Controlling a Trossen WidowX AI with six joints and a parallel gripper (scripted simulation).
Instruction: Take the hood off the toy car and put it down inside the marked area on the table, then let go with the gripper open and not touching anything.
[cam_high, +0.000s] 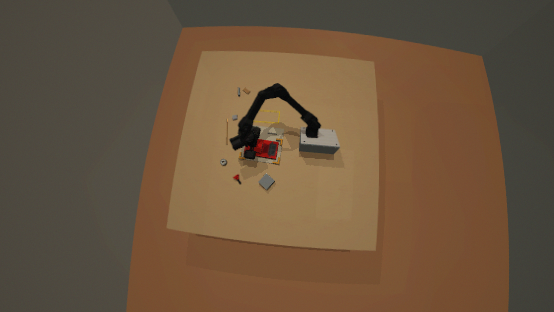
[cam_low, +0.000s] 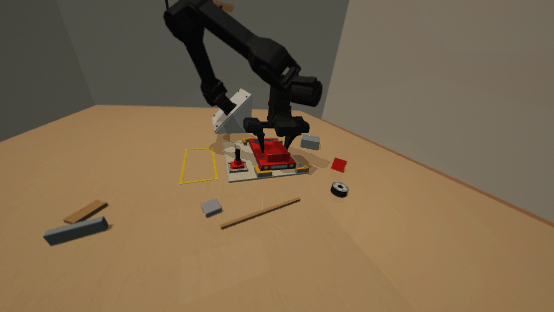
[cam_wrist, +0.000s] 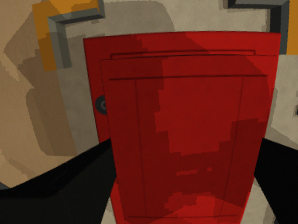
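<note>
The red toy car (cam_high: 270, 150) (cam_low: 255, 148) (cam_wrist: 92, 65) sits on a pale base plate between orange corner brackets. Its hood (cam_low: 278, 156) (cam_wrist: 192, 110) is a red raised panel over the car. My gripper (cam_low: 275, 150) (cam_wrist: 182, 143) points down and is shut on the hood, one black finger at each long side. The hood covers part of a dark round spot on the car's left side in the wrist view. Whether the hood is clear of the car I cannot tell. The marked area, a yellow outline (cam_high: 279, 117) (cam_low: 198, 149), lies on the table beside the plate.
A red and black upright part (cam_low: 237, 161) stands on the plate between car and outline. A grey block (cam_high: 267, 181) (cam_low: 310, 142), a red piece (cam_low: 339, 164), a black and white ring (cam_low: 339, 185), a wooden stick (cam_low: 261, 213) and a small grey block (cam_low: 211, 207) lie around.
</note>
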